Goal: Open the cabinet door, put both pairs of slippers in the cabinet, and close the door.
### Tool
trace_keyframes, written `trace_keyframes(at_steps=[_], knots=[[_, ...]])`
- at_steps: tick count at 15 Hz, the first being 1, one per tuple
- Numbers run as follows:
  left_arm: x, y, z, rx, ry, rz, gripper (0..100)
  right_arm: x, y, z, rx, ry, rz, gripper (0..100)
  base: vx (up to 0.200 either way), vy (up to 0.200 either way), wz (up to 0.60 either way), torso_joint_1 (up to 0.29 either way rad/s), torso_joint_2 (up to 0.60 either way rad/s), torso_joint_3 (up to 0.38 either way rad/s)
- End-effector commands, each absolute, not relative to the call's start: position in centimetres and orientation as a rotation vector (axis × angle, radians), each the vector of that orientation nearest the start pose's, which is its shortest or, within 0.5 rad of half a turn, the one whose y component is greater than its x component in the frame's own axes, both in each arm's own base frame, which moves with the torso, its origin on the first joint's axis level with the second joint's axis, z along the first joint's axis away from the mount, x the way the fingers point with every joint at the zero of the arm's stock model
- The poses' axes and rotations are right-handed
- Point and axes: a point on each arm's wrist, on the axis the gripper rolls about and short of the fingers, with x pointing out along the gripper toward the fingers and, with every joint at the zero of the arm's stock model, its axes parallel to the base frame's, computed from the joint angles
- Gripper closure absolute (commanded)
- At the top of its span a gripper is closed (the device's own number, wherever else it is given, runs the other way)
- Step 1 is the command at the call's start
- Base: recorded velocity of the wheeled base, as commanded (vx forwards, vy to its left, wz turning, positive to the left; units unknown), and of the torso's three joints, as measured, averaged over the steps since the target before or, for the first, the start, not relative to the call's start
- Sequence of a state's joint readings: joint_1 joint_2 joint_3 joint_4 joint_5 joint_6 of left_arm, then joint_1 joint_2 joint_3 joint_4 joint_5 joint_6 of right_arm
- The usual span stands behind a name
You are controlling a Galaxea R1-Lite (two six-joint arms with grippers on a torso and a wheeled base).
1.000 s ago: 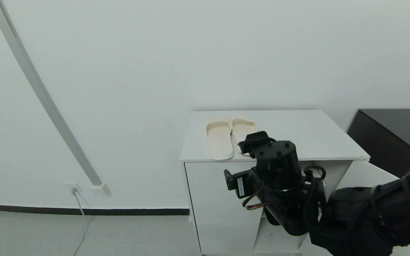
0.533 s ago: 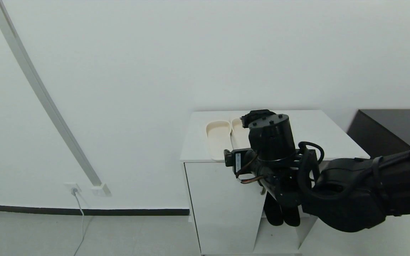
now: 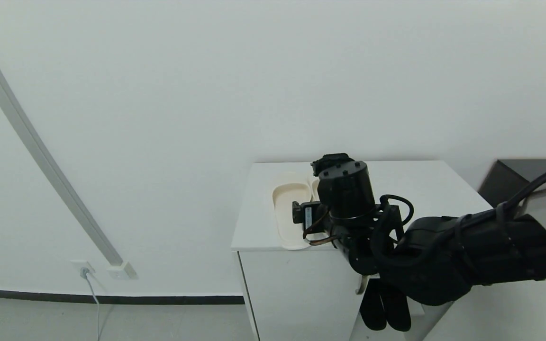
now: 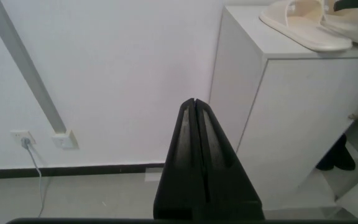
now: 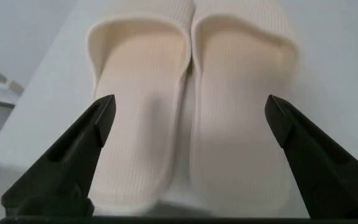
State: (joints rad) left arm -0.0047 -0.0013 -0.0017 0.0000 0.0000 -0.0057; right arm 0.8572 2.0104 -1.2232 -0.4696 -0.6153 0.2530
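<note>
A pair of cream slippers (image 3: 292, 210) lies side by side on top of the white cabinet (image 3: 420, 184). My right gripper (image 5: 188, 115) hangs open just above them, one finger over each slipper (image 5: 142, 130), not touching. In the head view the right wrist (image 3: 346, 189) covers the right-hand slipper. A pair of black slippers (image 3: 386, 308) stands inside the cabinet behind the open door (image 3: 472, 322). My left gripper (image 4: 194, 102) is shut and holds nothing, low down and away from the cabinet's side (image 4: 291, 130), with the cream slippers (image 4: 309, 25) and black slippers (image 4: 337, 158) beyond.
A white wall runs behind the cabinet, with a slanted grey cable duct (image 3: 40, 156) and a socket with a plugged cable (image 3: 83, 272) near the floor. A dark piece of furniture (image 3: 505, 177) stands to the right of the cabinet.
My right arm moved forward at about the same height, over the cream slippers. The head camera has shifted, so the cabinet sits lower in the picture.
</note>
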Motion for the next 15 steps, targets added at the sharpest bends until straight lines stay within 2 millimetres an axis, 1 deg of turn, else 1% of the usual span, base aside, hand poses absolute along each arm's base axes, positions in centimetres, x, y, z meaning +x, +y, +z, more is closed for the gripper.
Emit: trace_keyframes(at_steps=[1,4,7,13,14,15], knots=[[-2.3,0.0,7.6,-0.006,-0.002,-0.005,100,27.9,29.9,15.2,0.017,0.279,0.207,0,0.000,0.000,0.00,0.000,0.00,0.000],[-2.3,0.0,7.6,-0.006,-0.002,-0.003,100,29.8,30.3,14.1,0.007,0.276,0.191,0,0.000,0.000,0.00,0.000,0.00,0.000],[-2.3,0.0,7.6,-0.006,-0.002,-0.003,100,31.6,30.8,14.0,0.015,0.243,0.186,0,0.000,0.000,0.00,0.000,0.00,0.000],[-2.3,0.0,7.6,-0.006,-0.002,-0.003,100,33.4,31.3,14.0,0.029,0.210,0.190,0,0.000,0.000,0.00,0.000,0.00,0.000],[-2.3,0.0,7.6,-0.006,-0.002,-0.003,100,33.4,31.3,14.0,0.031,0.208,0.191,100,0.000,0.000,0.00,0.000,0.00,0.000],[-2.3,0.0,7.6,-0.008,-0.002,-0.003,100,33.4,31.3,14.0,0.030,0.208,0.191,100,0.000,0.000,0.00,0.000,0.00,0.000]])
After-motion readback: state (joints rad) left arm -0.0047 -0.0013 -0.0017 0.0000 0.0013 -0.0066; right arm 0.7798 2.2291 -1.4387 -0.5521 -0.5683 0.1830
